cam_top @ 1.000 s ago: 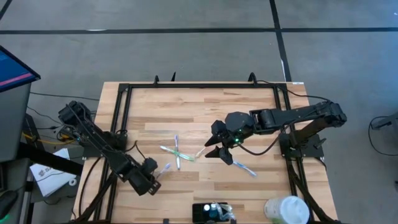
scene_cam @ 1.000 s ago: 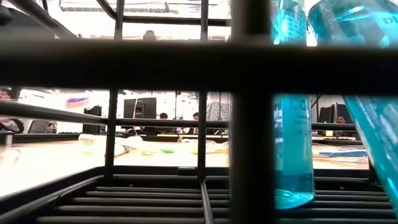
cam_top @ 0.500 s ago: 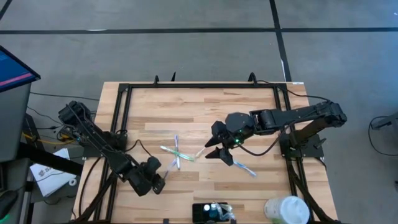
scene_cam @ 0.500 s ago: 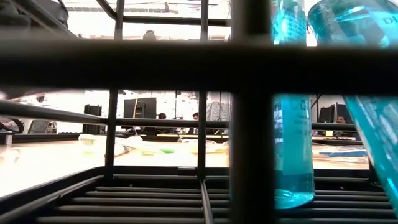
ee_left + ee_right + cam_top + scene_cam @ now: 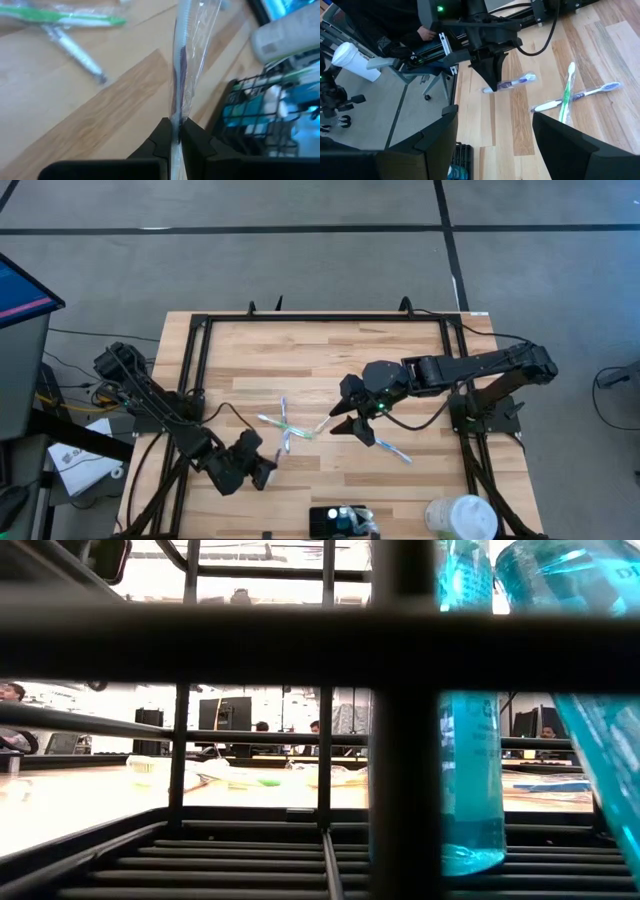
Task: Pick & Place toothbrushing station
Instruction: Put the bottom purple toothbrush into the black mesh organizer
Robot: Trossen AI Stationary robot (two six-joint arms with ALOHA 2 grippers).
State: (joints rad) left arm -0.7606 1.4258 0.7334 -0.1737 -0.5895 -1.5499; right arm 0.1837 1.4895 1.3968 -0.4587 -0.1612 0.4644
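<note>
1. High view: The left hand (image 5: 262,472), clenched on a wrapped toothbrush (image 5: 281,448), hangs over the near part of the desk (image 5: 240,355), a short way from the toothbrushing station (image 5: 342,522), the black wire holder at the desk's near edge. The right hand (image 5: 347,417) stands released above the desk's middle, near four loose toothbrushes (image 5: 284,425). A white cup (image 5: 460,517) sits at the near right corner. The brush is pinched near one end, so it could swing or slide in its slick wrapper on the way to the holder.

2. Low view: The camera looks out through the black bars of the station (image 5: 320,635), with blue bottles (image 5: 470,780) close to the lens. Part of the left hand shows dark at the top left, and the desk beyond is mostly barred off. People show small in the room behind.

3. Left wrist view: The left hand (image 5: 176,134) nips the toothbrush (image 5: 182,70) by a thin strip of wrapper and handle. The station (image 5: 260,112) lies just ahead, already crowded, so the brush may catch on the wire rim. Its head runs out of the picture.

4. Right wrist view: The right hand's fingers (image 5: 572,145) stand wide with nothing between them. The left hand (image 5: 491,84) and its brush (image 5: 512,82) show farther off; the station (image 5: 459,162) is cut off at the edge.
</note>
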